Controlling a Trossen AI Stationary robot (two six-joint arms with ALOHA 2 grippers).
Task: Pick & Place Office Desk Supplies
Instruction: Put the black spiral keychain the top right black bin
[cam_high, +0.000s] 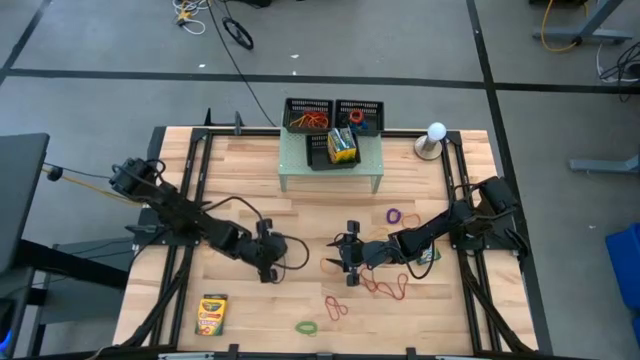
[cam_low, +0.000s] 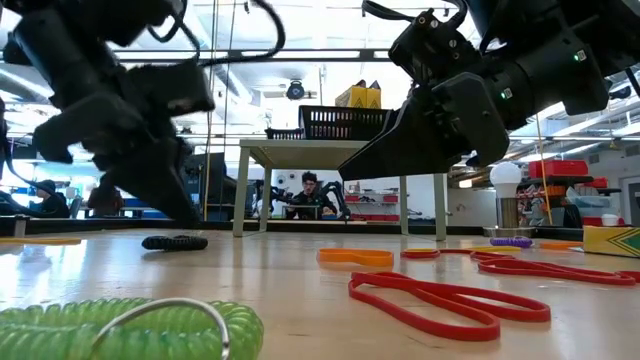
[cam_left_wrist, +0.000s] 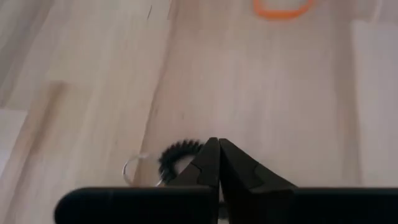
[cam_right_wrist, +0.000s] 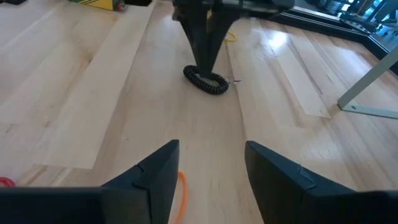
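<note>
A black coiled loop (cam_right_wrist: 206, 81) with a small metal ring lies flat on the wood, and also shows in the left wrist view (cam_left_wrist: 176, 155). My left gripper (cam_high: 268, 262) is shut, pointing down, with its tips at the coil's rim (cam_right_wrist: 204, 67). My right gripper (cam_high: 348, 262) is open and hovers just right of it, facing the coil, its fingers (cam_right_wrist: 158, 174) holding nothing. An orange band (cam_low: 355, 257) and red bands (cam_high: 385, 287) lie around it. One crayon box (cam_high: 212, 314) lies near the front edge, and another (cam_high: 342, 146) sits in a tray. My left gripper comes from above with shut fingers, their tips at the rim of the black coil (cam_left_wrist: 186, 149), which lies flat on the table. The fingers hide the meeting place, so I cannot tell whether they touch it.
A pale green riser (cam_high: 330, 175) at the far middle carries black mesh trays (cam_high: 307, 113), one holding orange and red bands. A white-topped stand (cam_high: 436, 132) sits far right. A purple band (cam_high: 396, 215), a green coil (cam_high: 306, 327) and a crayon box (cam_low: 612, 240) under the right arm lie about.
</note>
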